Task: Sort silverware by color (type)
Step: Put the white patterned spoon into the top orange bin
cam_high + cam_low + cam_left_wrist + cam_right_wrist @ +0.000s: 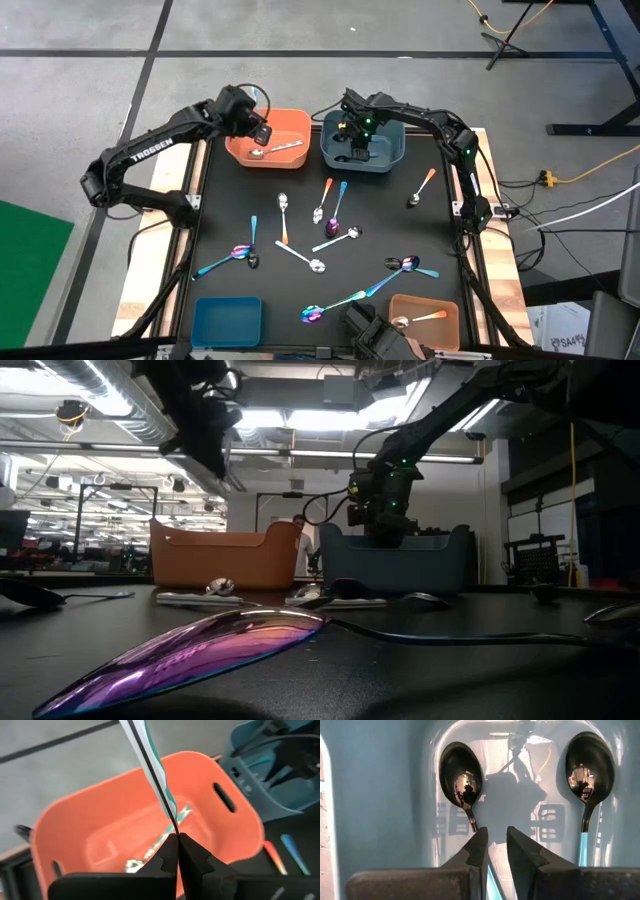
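Lower the left gripper [176, 837], pinched shut on the teal-handled spoon [150, 760] jutting ahead of it, closer to the orange bin [75, 820] beneath before releasing, clear of the right gripper [496, 832] down inside the blue bin [370, 795].

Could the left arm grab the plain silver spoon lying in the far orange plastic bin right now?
Probably not yet: the left gripper hangs over the orange bin near that silver spoon, but it is shut on a teal-handled spoon.
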